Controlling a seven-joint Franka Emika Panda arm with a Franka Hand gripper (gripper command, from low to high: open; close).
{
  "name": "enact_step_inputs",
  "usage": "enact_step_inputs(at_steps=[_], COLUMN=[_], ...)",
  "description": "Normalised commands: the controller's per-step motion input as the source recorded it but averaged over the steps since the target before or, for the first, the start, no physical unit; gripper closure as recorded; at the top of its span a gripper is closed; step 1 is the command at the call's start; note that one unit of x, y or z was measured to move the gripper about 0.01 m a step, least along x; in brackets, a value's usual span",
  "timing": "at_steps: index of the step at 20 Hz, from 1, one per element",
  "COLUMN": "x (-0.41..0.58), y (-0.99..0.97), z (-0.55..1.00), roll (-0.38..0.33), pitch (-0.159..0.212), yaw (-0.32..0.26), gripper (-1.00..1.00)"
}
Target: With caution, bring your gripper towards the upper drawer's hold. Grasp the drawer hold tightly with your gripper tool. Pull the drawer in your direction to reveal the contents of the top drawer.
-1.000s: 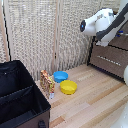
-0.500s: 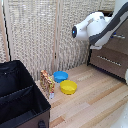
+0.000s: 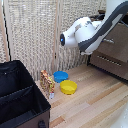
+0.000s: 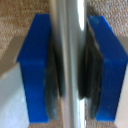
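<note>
**End effector clamped on the drawer bar**

In the wrist view, the end effector [image 4: 70,67] is clenched on the handle [image 4: 69,60]: the silvery bar runs straight through the gap between the two blue fingers [image 4: 35,70], and the dark pads press against it on both sides. Behind the fingers lies a brown, grainy surface; which drawer front it belongs to cannot be told from this view.

In the exterior view, the white arm [image 3: 87,32] reaches in from the upper right toward a dark brown cabinet [image 3: 112,52] at the exterior view's right edge. The arm's bulk covers the end effector there, so the grip itself does not show. Two slim silver bars show, one on the top drawer front and one on a lower drawer front [image 3: 107,62]; the top drawer is partly hidden behind the arm.

On the wooden table top, near a pale woven screen [image 3: 35,40], sit a blue bowl [image 3: 60,76] and a yellow bowl [image 3: 68,87], touching or nearly so. A small patterned packet [image 3: 47,82] stands just beside them. A black fabric box [image 3: 20,100] fills the lower left of the exterior view.
</note>
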Motion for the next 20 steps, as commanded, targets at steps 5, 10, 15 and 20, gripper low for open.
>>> enact_step_inputs(at_steps=[5,10,15,20], x=[0.015,0.0,0.0,0.0], y=[-0.01,-0.05,0.0,0.0], z=[0.08,0.18,0.08,0.0], roll=[-0.009,0.003,0.0,-0.013], pitch=[0.0,0.0,0.0,0.0], yaw=[-0.002,-0.002,0.0,0.0], gripper=[-1.0,-1.0,-1.0,-1.0])
